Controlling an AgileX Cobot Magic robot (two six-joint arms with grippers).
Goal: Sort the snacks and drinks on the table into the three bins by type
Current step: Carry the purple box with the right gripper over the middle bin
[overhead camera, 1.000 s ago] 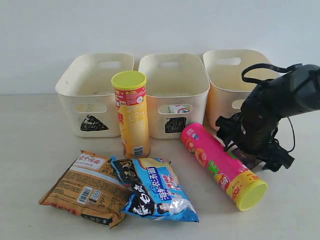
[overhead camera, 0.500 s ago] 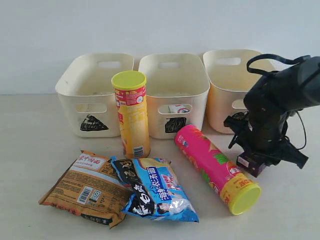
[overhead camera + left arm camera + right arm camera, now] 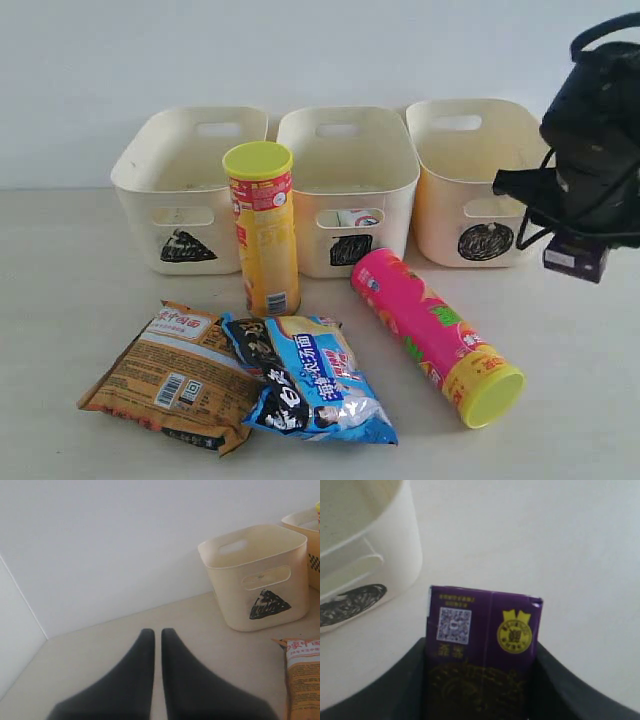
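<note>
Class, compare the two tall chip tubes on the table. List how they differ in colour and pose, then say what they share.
The yellow-red chip tube stands upright; the pink chip tube lies on its side. The yellow-red tube's lid faces up; the pink tube's lid points towards the exterior camera. Both are tall round tubes with yellow-green lids.

Setting read as a robot test bench in a lab, not a home or shop. Evidence: a bare pale table (image 3: 60, 260) met a plain white wall (image 3: 320, 50). Three identical cream tubs stood in a row: triangle bin (image 3: 180, 165), square bin (image 3: 345, 170), circle bin (image 3: 455, 150), marks hand-scribbled in black. A black robot arm (image 3: 600, 130) with looped cable (image 3: 600, 22) occupied the right edge of the exterior view.
</note>
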